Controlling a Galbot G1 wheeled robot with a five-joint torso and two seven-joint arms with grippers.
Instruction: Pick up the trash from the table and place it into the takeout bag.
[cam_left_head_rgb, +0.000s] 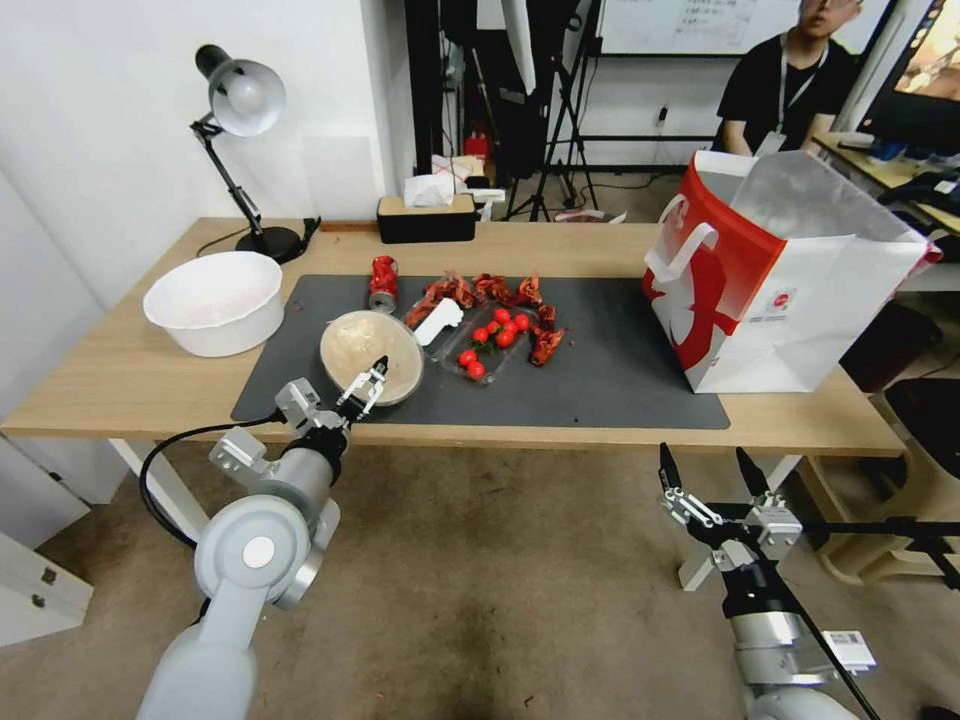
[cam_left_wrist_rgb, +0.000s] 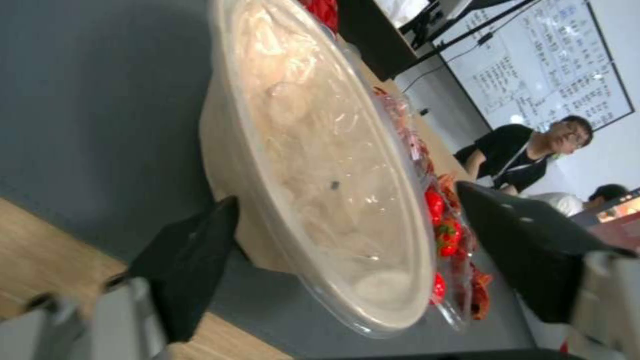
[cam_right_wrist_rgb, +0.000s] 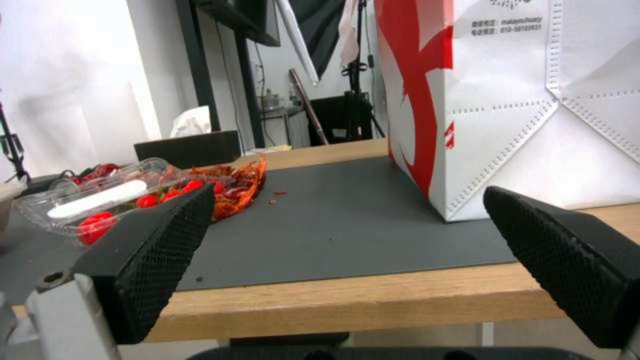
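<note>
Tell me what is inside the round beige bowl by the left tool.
The round beige bowl holds crumpled clear plastic film over a pale interior; anything beneath the film is hidden. The left tool, open, straddles its near rim.

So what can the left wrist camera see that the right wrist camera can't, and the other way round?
Left wrist camera alone: the round beige bowl up close, with the open left tool straddling its near rim. Right wrist camera alone: the takeout bag standing on the dark grey mat, beyond the open right tool, which hangs short of the table edge. Both: the mat, the wooden table and the clear tray of cherry tomatoes.
</note>
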